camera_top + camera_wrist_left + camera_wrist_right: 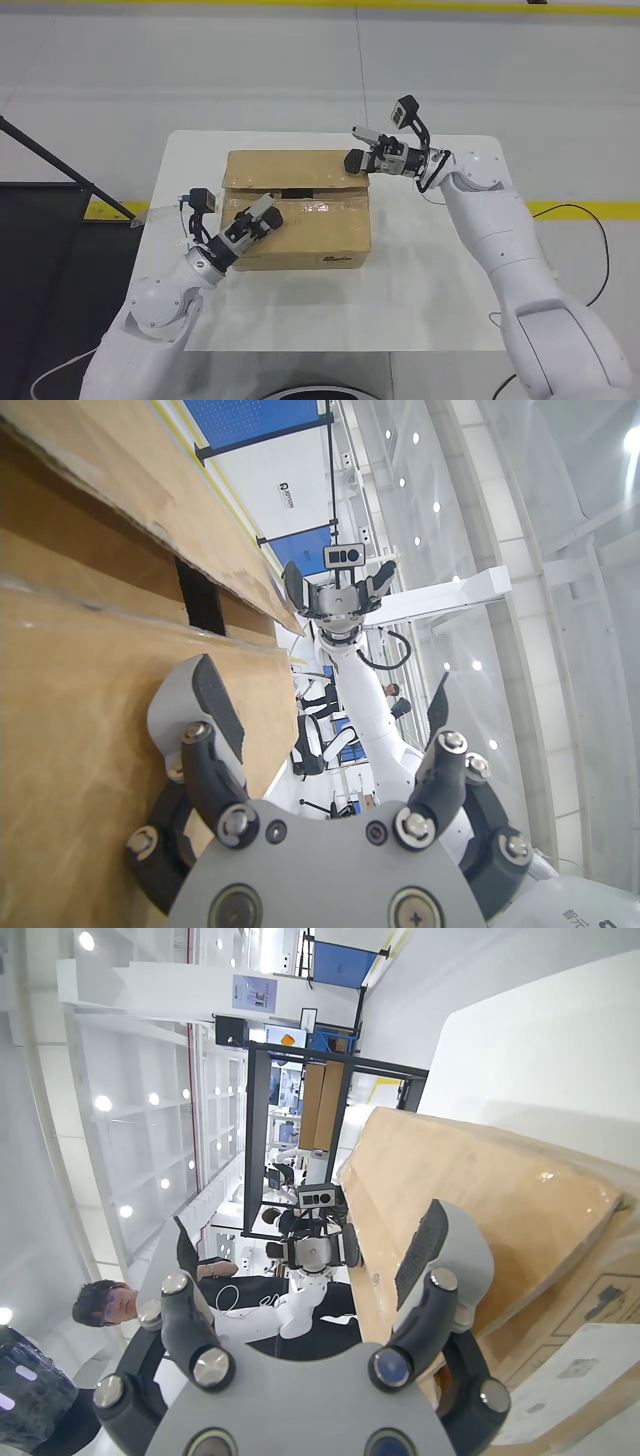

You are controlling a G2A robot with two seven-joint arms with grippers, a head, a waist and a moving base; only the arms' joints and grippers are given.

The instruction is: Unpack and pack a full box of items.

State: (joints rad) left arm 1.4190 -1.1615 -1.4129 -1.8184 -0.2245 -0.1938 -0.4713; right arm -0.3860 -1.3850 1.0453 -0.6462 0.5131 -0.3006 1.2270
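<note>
We are looking at a cardboard box (296,210) sitting left of centre on the white table (430,290) in the top view, with its long sides running parallel to the table's front edge. The widest stretch of tabletop is lying to the right of the box, with a narrower strip along the lower part of the frame.

The box is plain brown corrugated board, rectangular. Its two top flaps are lying nearly flat, leaving a dark slot (296,192) at the seam, and glossy clear tape is catching light on the near flap.

The left gripper (264,216) is hovering over the left part of the near flap with its fingers spread wide, holding nothing. We cannot tell whether a pad is touching the board. The right gripper (357,147) is sitting at the box's upper right corner, likewise spread and gripping nothing.
</note>
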